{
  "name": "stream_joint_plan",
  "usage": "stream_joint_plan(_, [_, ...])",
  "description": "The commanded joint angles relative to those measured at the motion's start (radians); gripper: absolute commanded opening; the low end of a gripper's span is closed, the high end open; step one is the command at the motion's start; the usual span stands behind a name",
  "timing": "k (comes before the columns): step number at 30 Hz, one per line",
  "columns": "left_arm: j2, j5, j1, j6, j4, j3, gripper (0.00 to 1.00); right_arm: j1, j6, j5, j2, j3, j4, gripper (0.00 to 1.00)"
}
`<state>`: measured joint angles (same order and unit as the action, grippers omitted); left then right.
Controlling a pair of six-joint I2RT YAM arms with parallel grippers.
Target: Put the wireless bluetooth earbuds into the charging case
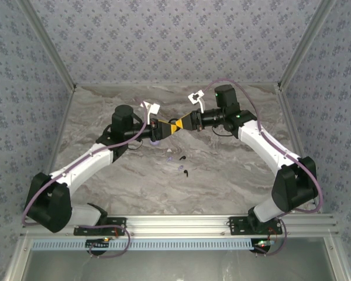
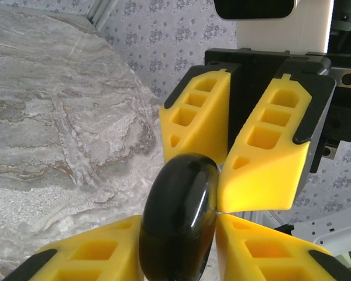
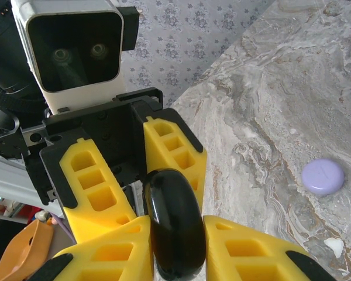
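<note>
A glossy black charging case (image 2: 178, 222) is held closed and on edge in mid-air, above the middle of the table. My left gripper (image 2: 178, 228) is shut on its near end. My right gripper (image 3: 175, 234) is shut on the same black case (image 3: 174, 225) from the opposite side. From above, the left gripper (image 1: 162, 127) and right gripper (image 1: 186, 123) meet tip to tip. On the table below them lie tiny earbuds: two pale purple ones (image 1: 171, 158) and two black ones (image 1: 186, 172).
A round pale purple case (image 3: 323, 176) lies closed on the marble table (image 1: 234, 170), apart from the grippers. Patterned walls close in the back and both sides. An aluminium rail (image 1: 181, 222) runs along the near edge.
</note>
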<state>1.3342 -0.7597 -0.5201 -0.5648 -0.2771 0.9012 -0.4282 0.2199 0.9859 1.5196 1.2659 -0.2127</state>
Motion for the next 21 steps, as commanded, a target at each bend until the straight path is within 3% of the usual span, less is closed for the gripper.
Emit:
stream_joint_plan(1, [0.014,-0.024,-0.01,-0.004,-0.044,0.014,0.29,-0.007,0.01,0.035,-0.009,0.016,0.014,0.24])
stream_joint_plan(5, [0.02,-0.024,-0.013,0.0,-0.041,0.014,0.18,-0.006,0.009,0.029,-0.013,0.015,0.01,0.25])
stream_joint_plan(8, [0.018,-0.021,-0.013,0.011,-0.024,0.016,0.15,-0.007,0.005,0.001,-0.022,0.016,-0.002,0.27])
stream_joint_plan(12, [0.009,-0.01,-0.014,0.047,0.016,0.022,0.14,-0.006,-0.004,-0.068,-0.048,0.013,-0.039,0.41])
stream_joint_plan(16, [0.002,0.032,-0.014,0.109,0.063,0.041,0.1,-0.008,-0.031,-0.213,-0.091,0.012,-0.11,0.56])
stream_joint_plan(21, [-0.03,0.058,-0.028,0.313,-0.042,-0.025,0.14,-0.01,-0.081,-0.337,-0.151,0.008,-0.193,0.61])
